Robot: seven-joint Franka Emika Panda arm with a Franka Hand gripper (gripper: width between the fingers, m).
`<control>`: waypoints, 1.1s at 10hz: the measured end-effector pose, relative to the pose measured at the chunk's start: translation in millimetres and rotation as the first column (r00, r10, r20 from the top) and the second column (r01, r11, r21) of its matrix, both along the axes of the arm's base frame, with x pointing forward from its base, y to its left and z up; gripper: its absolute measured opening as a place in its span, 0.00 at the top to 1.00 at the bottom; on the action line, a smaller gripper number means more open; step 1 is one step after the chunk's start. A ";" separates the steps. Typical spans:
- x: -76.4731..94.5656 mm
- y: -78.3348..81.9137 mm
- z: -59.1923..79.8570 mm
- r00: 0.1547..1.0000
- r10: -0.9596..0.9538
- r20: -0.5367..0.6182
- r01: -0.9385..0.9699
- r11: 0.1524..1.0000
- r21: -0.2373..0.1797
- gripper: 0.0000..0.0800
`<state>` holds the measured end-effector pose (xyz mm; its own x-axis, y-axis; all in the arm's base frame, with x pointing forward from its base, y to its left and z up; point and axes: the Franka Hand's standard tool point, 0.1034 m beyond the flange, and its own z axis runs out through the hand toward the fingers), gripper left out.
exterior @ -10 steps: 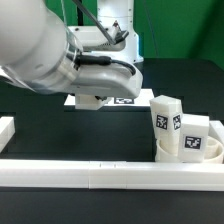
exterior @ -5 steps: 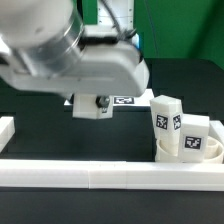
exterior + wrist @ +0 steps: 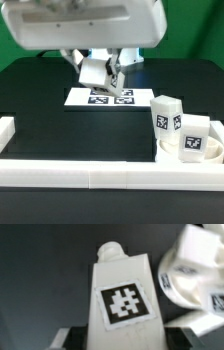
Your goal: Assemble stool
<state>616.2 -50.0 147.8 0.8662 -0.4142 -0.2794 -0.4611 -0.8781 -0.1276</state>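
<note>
1. Since half a second ago the arm is rising and drawing back. Its bulk is no longer filling the exterior view's left, and the gripper (image 3: 108,75) is now hanging above the marker board (image 3: 75,98) instead of sitting low over it.
2. Going from the exterior view's left, the border rail (image 3: 60,172) is running across the front of the work area, well away from the marker board. The gripper is hovering over the board's far edge. The seat (image 3: 190,152) is lying well off the board's end toward the exterior view's right, just beside the rail.
3. Two legs (image 3: 166,118) are standing upright on that seat, side by side. Whether they are fully fastened cannot be told.
4. The step in hand is probably the carrying of the third leg (image 3: 93,71) to the seat, with the other two apparently already placed.
5. The next move is calling for travel from above the marker board toward the seat. The leg's peg (image 3: 110,251) should be turning to face the free spot while the leg is staying clear of the two standing legs.
6. The jaws are standing narrowly apart and clamping the third leg by its sides. The fingers (image 3: 72,338) are pinching it beyond its tag (image 3: 125,303), at the end away from the peg, and touching nothing else.
</note>
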 end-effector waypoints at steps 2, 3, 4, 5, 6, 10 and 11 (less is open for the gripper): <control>6.8 0.2 -3.1 0.992 -0.006 0.127 0.012 0.999 -0.048 0.59; 8.3 3.0 -2.5 0.981 -0.006 0.193 0.020 0.997 -0.074 0.59; 8.0 5.1 -3.1 0.973 -0.017 0.232 0.038 0.996 -0.087 0.59; 10.6 9.1 -0.2 0.951 -0.039 0.307 0.076 0.991 -0.108 0.59; 10.1 16.8 7.5 0.935 -0.040 0.351 0.086 0.989 -0.117 0.59; 9.5 49.8 38.7 0.905 -0.068 0.420 0.123 0.987 -0.106 0.59; 9.8 66.1 41.8 0.905 -0.081 0.418 0.133 0.986 -0.096 0.59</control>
